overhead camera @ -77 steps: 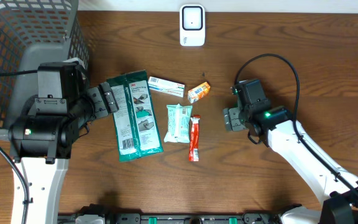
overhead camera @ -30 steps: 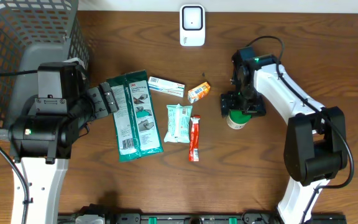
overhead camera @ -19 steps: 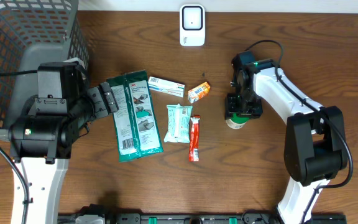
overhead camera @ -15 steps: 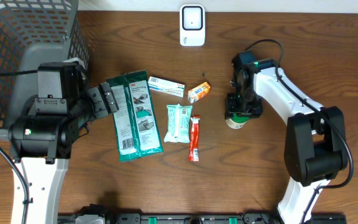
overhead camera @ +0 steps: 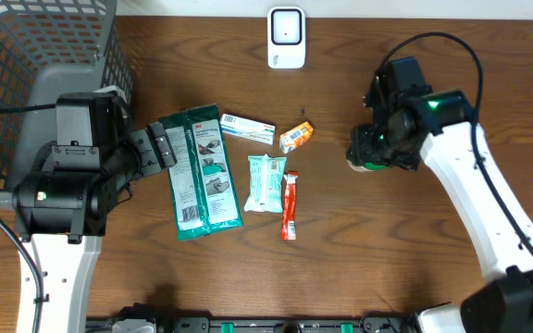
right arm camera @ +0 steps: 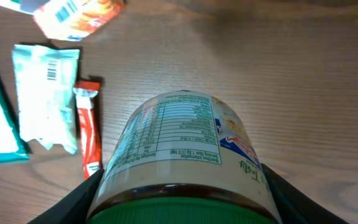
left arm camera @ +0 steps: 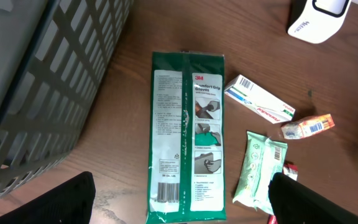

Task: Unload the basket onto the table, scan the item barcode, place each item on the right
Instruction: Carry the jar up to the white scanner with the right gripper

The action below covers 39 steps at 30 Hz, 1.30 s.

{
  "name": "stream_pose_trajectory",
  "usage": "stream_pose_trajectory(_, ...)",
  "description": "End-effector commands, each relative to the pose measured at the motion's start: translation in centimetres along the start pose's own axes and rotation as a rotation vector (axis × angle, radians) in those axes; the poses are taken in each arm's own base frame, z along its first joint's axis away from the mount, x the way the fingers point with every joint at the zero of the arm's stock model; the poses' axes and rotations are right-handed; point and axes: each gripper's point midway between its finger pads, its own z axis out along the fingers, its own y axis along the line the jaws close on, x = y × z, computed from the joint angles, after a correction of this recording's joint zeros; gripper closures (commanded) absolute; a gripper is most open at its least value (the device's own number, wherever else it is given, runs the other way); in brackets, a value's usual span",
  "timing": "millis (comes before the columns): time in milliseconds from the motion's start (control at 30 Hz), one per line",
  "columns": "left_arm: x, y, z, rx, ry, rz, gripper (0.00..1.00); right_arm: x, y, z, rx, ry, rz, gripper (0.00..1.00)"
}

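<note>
Right jaws grasp a green-lidded jar (right arm camera: 185, 149) with a white nutrition label; left jaws gape released over the brown wooden counter (overhead camera: 340, 277), empty

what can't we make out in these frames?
- Barcode on the jar: right wrist shows only the nutrition panel; overhead, the right hand mostly covers it.
- The scanner: cut off by the top edge in left wrist view.
- Fine print on the green pack: too small in both views.

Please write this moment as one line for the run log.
left gripper: open, empty | right gripper: shut on jar | scanner: apart from jar | scan: not yet done
</note>
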Motion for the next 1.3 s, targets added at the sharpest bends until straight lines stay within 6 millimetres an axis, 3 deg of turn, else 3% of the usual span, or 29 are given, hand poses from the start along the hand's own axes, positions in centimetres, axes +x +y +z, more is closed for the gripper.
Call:
stream_pose_trajectory(0,-0.3,0.2,-0.2,-0.010,-0.010,0.019,0.10,-1.1,0.5,-3.2,-0.021,-0.084,-0.026,0.82)
stream_pose_trajectory(67,-0.3,0.2,-0.2,-0.010,-0.010,0.019,0.10,-1.5,0.9,-4.4,-0.033,-0.100,-0.044,0.84)
stream_pose_trajectory(233,-0.3,0.2,-0.2,-0.010,-0.010,0.020,0.10,-3.8,2.7,-10.3,-0.075,-0.224,-0.077,0.92)
stream_pose_trajectory(400,-0.3,0.2,-0.2,-0.010,-0.010,0.019,0.10,-5.8,5.2,-16.3,-0.109,-0.305,-0.140,0.95)
stream_pose_trajectory(533,-0.3,0.2,-0.2,-0.010,-0.010,0.019,0.10,-8.7,7.9,-16.6,-0.142,-0.342,-0.190,0.96)
stream_pose_trajectory(667,-0.3,0.2,-0.2,-0.010,-0.010,0.019,0.10,-14.0,11.6,-12.9,-0.182,-0.415,-0.238,0.91)
stream_pose_trajectory(800,-0.3,0.2,-0.2,-0.010,-0.010,0.019,0.10,-18.6,13.2,-8.0,-0.195,-0.456,-0.211,0.99)
stream_pose_trajectory(867,-0.3,0.2,-0.2,-0.010,-0.010,0.019,0.10,-21.8,13.4,-4.6,-0.165,-0.506,-0.198,0.99)
stream_pose_trajectory(967,-0.3,0.2,-0.2,-0.010,-0.010,0.019,0.10,-25.1,12.6,-1.2,-0.086,-0.576,-0.172,0.99)
stream_pose_trajectory(1067,-0.3,0.2,-0.2,-0.010,-0.010,0.019,0.10,-28.4,13.1,2.1,-0.087,-0.663,-0.163,0.99)
stream_pose_trajectory(1267,-0.3,0.2,-0.2,-0.010,-0.010,0.019,0.10,-33.5,13.5,5.5,-0.079,-0.871,-0.121,0.99)
